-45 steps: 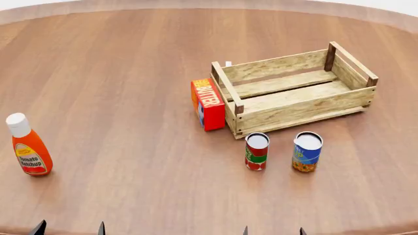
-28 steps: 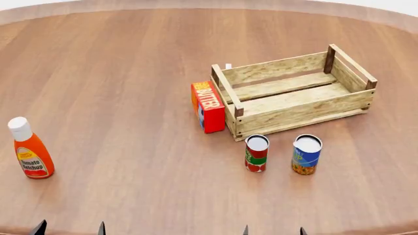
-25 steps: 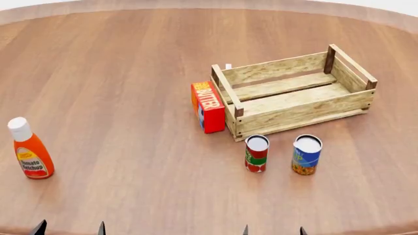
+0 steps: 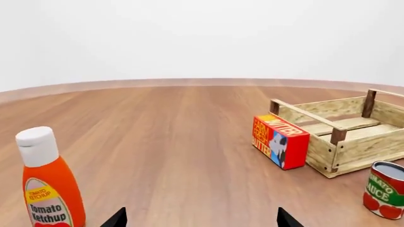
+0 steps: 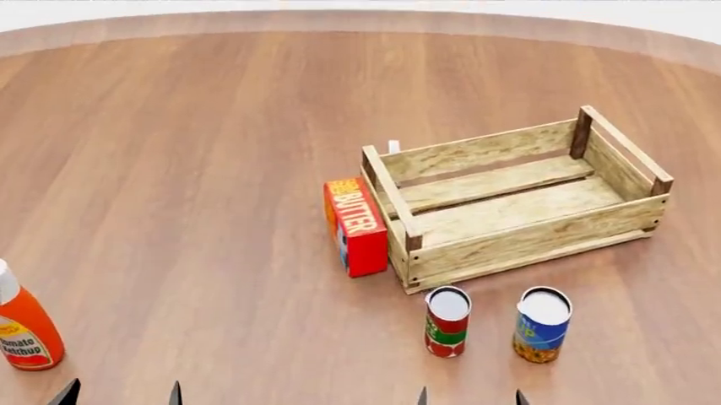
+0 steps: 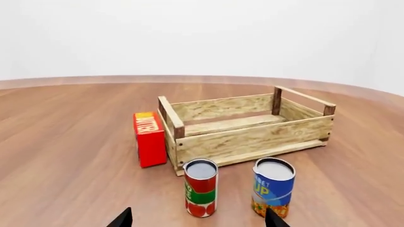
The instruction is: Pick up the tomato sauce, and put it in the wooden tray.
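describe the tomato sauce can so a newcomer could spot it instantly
Find the wooden tray on the table. Two upright cans stand just in front of its near side. The tomato sauce is the one nearer the butter box, labelled red with a green band; its neighbour is blue and yellow.

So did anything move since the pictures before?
Only the robot itself moved, and the head camera's view with it. Everything now shows lower in the picture, nearer the robot, and the ketchup bottle is partly cut off at the edge. The tomato sauce, the blue can, the butter box and the wooden tray keep their places beside each other. Nothing was grabbed or let go.
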